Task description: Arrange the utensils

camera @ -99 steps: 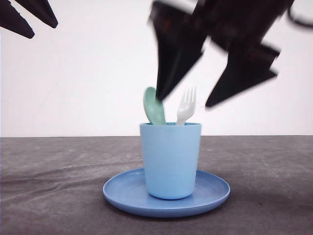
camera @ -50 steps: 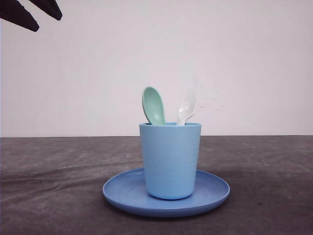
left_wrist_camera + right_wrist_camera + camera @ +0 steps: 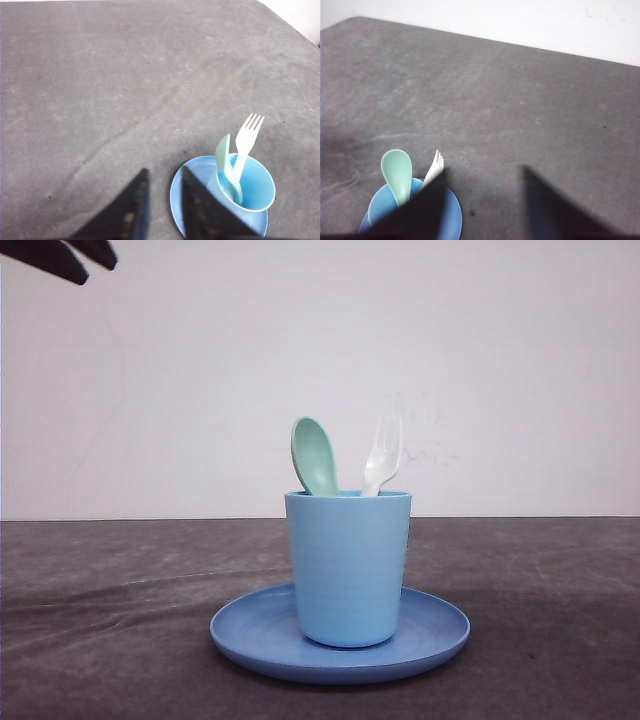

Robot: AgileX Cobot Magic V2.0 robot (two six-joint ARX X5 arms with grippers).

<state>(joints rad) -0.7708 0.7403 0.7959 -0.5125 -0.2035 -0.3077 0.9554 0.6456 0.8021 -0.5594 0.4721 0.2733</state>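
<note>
With the spoon point(image 3: 315, 455) and fork point(image 3: 382, 454) both standing in the cup point(image 3: 348, 565) on the plate point(image 3: 250, 632), we are holding the left gripper point(image 3: 162, 200) and right gripper point(image 3: 482, 210) empty, jaws parted, high and clear so nothing gets tipped.

Surface point(image 3: 120, 590): dark grey, mottled, faintly creased | Far wall point(image 3: 200, 390): plain white, bare | Light: even, soft
</note>
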